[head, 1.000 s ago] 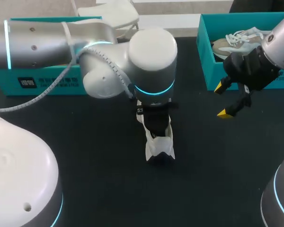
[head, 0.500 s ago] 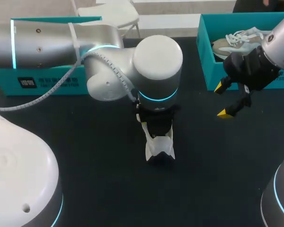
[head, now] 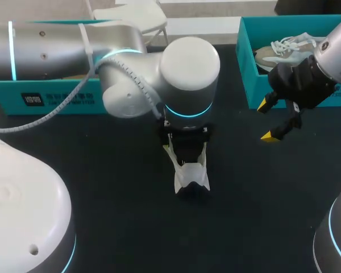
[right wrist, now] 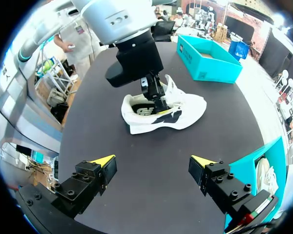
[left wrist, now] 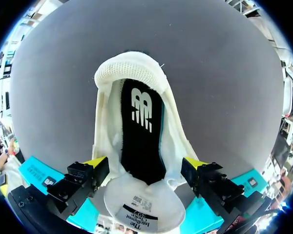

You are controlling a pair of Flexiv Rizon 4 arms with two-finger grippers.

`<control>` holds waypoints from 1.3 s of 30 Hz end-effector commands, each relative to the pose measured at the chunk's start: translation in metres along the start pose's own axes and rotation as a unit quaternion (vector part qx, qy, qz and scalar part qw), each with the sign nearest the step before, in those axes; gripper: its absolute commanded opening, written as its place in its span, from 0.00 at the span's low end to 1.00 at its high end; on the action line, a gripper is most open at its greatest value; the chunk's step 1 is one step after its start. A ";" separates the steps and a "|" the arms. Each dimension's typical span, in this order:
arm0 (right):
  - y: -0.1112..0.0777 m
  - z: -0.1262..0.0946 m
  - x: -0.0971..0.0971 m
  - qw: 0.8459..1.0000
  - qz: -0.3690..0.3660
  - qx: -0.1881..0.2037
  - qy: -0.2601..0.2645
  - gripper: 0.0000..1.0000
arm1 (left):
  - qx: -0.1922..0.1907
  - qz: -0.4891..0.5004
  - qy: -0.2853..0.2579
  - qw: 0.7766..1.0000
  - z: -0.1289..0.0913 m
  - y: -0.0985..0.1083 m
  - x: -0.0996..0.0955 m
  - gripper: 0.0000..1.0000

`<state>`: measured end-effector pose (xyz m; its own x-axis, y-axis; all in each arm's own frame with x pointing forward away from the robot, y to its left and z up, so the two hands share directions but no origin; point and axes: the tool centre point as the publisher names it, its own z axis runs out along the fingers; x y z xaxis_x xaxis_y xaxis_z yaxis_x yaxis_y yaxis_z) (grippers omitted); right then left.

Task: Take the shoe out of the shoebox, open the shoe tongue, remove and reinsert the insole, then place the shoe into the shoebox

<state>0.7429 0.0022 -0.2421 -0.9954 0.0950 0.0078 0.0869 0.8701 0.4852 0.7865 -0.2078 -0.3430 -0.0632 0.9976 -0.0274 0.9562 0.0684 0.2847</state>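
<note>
A white shoe [head: 191,177] lies on the black table, under my left wrist. In the left wrist view its black insole [left wrist: 139,131] sits inside it, and the tongue [left wrist: 141,207] is folded back toward the camera. My left gripper [left wrist: 145,163] is open, one yellow fingertip [left wrist: 95,162] on each side of the shoe's opening. My right gripper [head: 268,120] hangs open over bare table, in front of the teal shoebox [head: 245,68], with nothing between its fingers. From the right wrist, the shoe [right wrist: 180,109] lies well ahead of the right gripper [right wrist: 153,161].
A second pale shoe [head: 284,48] lies in the shoebox at the back right. Another teal box [head: 45,96] stands at the back left, also seen as the box [right wrist: 207,61] beyond the shoe. My left arm [head: 74,45] spans the table's left half.
My left gripper has gone from shut to wide open over the shoe's opening. The right arm has not moved.
</note>
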 end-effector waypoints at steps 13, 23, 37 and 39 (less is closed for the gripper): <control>0.000 0.001 0.000 1.000 0.001 0.002 -0.001 1.00 | 0.010 0.001 -0.009 1.000 -0.028 0.029 0.006 1.00; 0.000 0.001 0.000 1.000 0.001 0.002 -0.001 1.00 | 0.003 -0.017 -0.015 1.000 -0.031 0.067 0.002 1.00; 0.000 0.001 0.000 1.000 0.001 0.002 -0.001 1.00 | 0.002 0.002 -0.019 1.000 -0.027 0.072 -0.011 0.44; 0.000 0.001 0.000 1.000 0.001 0.002 -0.001 1.00 | 0.006 0.004 -0.020 1.000 -0.027 0.068 -0.009 0.43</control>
<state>0.7429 0.0022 -0.2421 -0.9954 0.0950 0.0078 0.0869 0.8701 0.4852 0.8471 -0.2135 -0.2962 -0.0467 0.9970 -0.0616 0.9596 0.0619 0.2743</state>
